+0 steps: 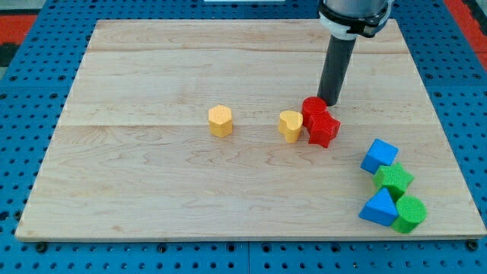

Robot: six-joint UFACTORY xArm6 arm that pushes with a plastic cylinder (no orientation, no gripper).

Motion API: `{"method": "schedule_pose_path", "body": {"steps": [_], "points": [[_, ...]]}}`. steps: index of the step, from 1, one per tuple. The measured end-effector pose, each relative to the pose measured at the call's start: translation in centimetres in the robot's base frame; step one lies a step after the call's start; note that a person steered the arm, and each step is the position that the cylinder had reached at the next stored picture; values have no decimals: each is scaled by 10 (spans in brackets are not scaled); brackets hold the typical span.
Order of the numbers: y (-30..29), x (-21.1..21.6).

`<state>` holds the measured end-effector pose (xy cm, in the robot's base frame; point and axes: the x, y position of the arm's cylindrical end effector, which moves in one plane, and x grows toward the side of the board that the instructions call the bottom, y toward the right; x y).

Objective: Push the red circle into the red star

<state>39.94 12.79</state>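
Note:
The red circle (313,107) lies right of the board's middle and touches the red star (324,129), which sits just below and to its right. My tip (329,101) stands at the circle's upper right edge, touching or nearly touching it. The rod rises from there to the view's top. A yellow heart (290,125) sits against the left side of the two red blocks.
A yellow hexagon (221,120) lies near the board's middle. At the lower right is a cluster: a blue cube (379,155), a green star (393,180), a blue triangle (380,208) and a green circle (411,214). The wooden board (152,190) ends close to them.

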Motion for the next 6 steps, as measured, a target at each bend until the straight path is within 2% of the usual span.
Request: {"method": "schedule_pose_path", "body": {"steps": [4, 5, 6], "points": [[0, 86], [14, 34], [-8, -3]]}}
